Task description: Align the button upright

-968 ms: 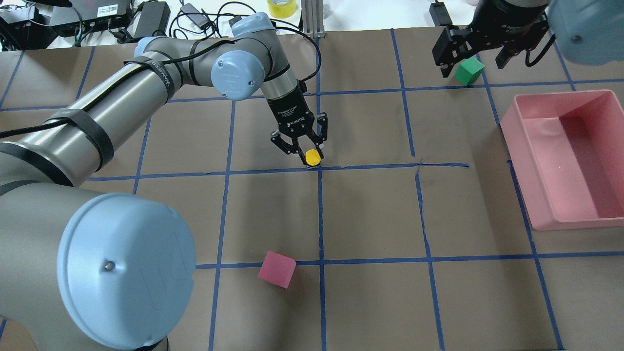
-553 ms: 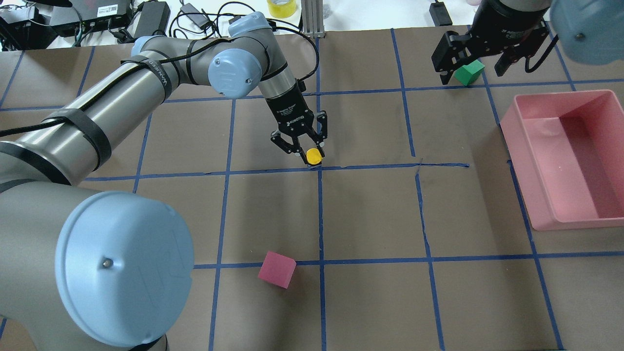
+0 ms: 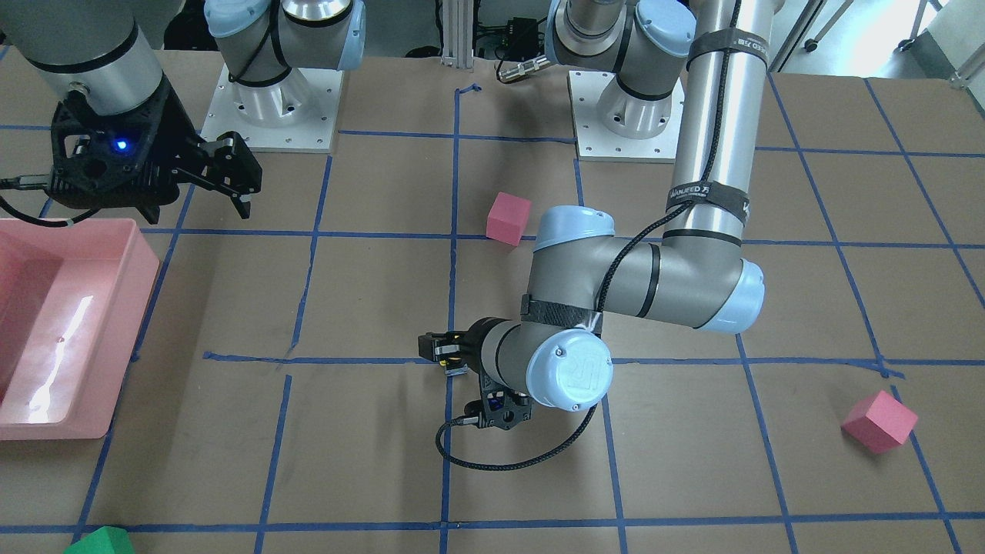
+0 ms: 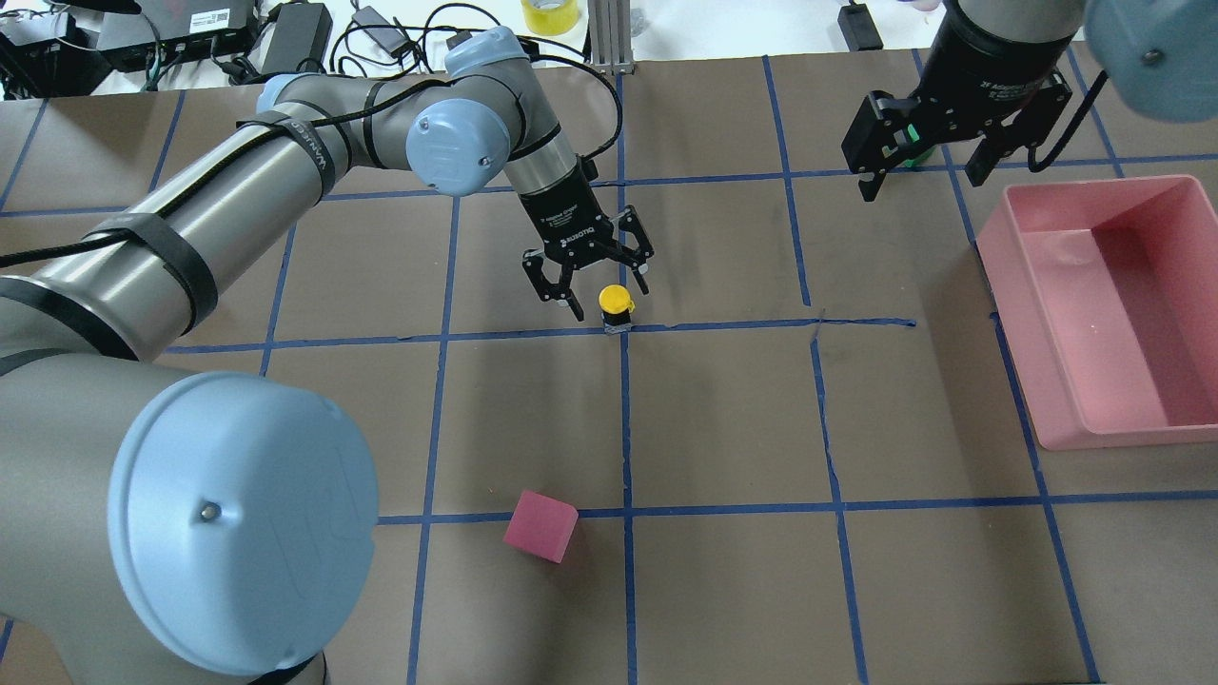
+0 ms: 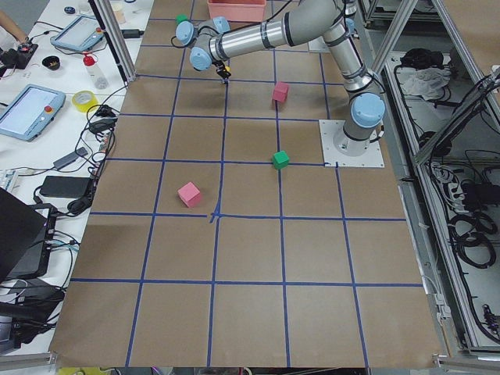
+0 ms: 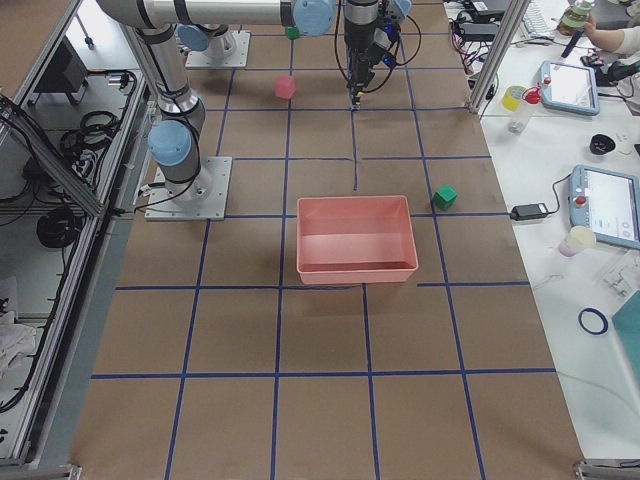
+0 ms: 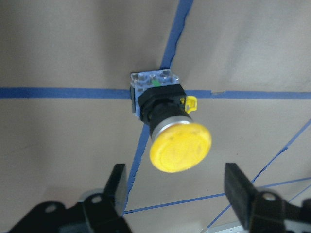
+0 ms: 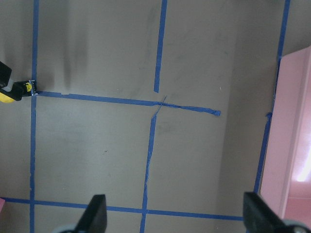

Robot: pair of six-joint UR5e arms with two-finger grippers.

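The button point(image 4: 616, 300) stands upright on a blue tape crossing, yellow cap up and blocky base on the paper. My left gripper point(image 4: 610, 297) is open just above it, one finger on each side, touching nothing. In the left wrist view the button's cap point(image 7: 180, 145) sits between and beyond the two fingers point(image 7: 115, 188). My right gripper point(image 4: 921, 179) is open and empty at the far right, over bare paper in the right wrist view point(image 8: 177, 218). The button shows at that view's left edge point(image 8: 10, 92).
A pink bin point(image 4: 1094, 190) stands at the right edge. A pink cube point(image 4: 540, 525) lies near the front. A green cube point(image 4: 913, 154) is mostly hidden behind the right gripper. Another pink cube point(image 3: 879, 421) lies far on my left side.
My left gripper has opened and let go of the button's cap, which now stands free on the tape crossing. My right gripper has moved over the green cube, covering it.
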